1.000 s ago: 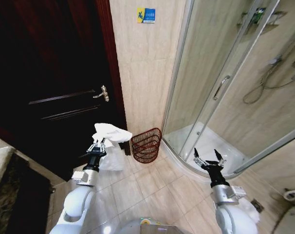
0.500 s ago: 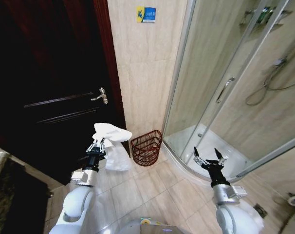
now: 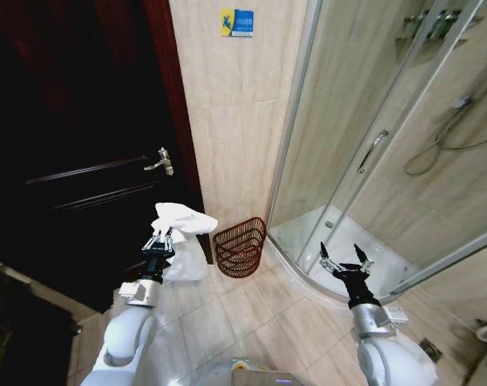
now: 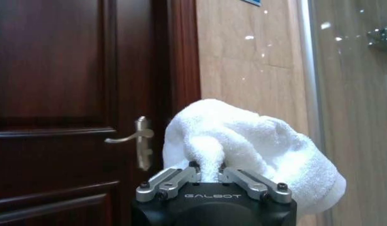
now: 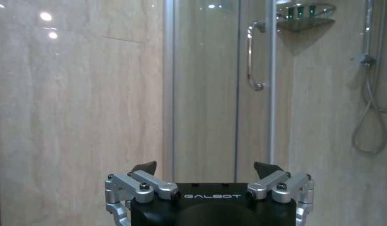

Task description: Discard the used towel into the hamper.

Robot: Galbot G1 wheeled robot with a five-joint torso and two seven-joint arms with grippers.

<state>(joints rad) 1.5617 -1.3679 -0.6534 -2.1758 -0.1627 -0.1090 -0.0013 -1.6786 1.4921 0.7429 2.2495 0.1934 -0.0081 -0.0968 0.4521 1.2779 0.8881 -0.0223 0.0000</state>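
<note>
Head view: tiled floor; hamper beside wall, seemingly touching.

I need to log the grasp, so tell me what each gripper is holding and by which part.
The left gripper is shut on the white towel, pinching a bunched fold at its middle. The right gripper is open and holds nothing.

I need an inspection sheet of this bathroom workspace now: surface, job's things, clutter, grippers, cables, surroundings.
Surface: beige tiled floor, bare near the robot.
Job's things: white towel held up, beside the hamper; hamper on the floor by the wall.
Clutter: nothing seen.
Grippers: left gripper shut on the towel; right gripper open, held before the shower.
Cables: nothing seen.
Surroundings: dark wooden door, glass shower enclosure.
</note>
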